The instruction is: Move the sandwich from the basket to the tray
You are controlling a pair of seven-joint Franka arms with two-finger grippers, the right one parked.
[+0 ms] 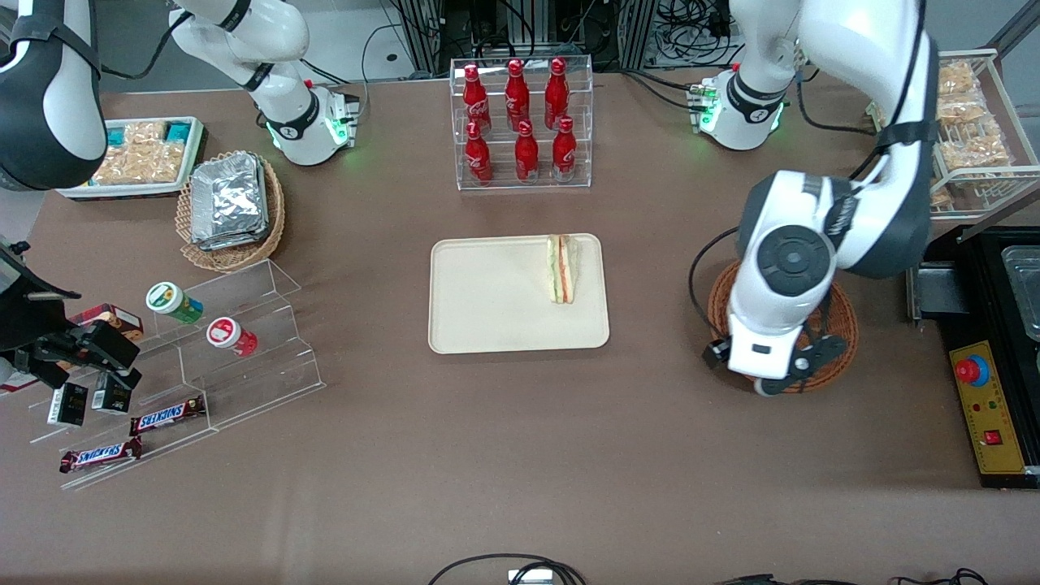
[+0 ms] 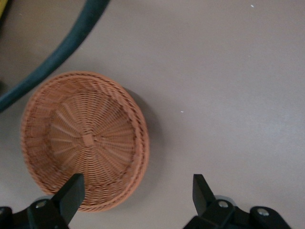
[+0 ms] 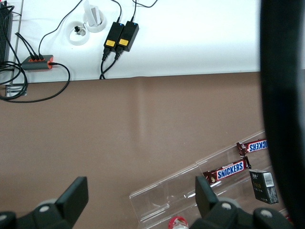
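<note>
**Kid:** Where is the sandwich (image 1: 561, 268) now?

**Me:** It lies on the tray (image 1: 487, 317), in the middle of the bench (image 1: 520, 455). It sits at the tray edge that faces my working arm. The rack of red bottles (image 1: 520, 122) stands farther from the front camera than the tray.

**Kid:** And the basket (image 2: 86, 140)?

**Me:** It sits toward my working arm's end of the bench, well apart from the tray. I see nothing in it, only the woven bottom.

**Kid:** Where is your tool (image 2: 138, 200)?

**Me:** It hangs above the edge of the basket. Its two fingers (image 2: 71, 193) are spread wide and hold nothing. One finger shows over the basket rim and the other over bare bench.

**Kid:** So are you done?

**Me:** I think so. The sandwich is where it should be. The good thing to do now is lift away slowly and keep my cable (image 2: 57, 52) clear of the basket.

**Kid:** How is your arm bent?

**Me:** It reaches out from its base, folds at the elbow, and the wrist points straight down over the basket.
</note>
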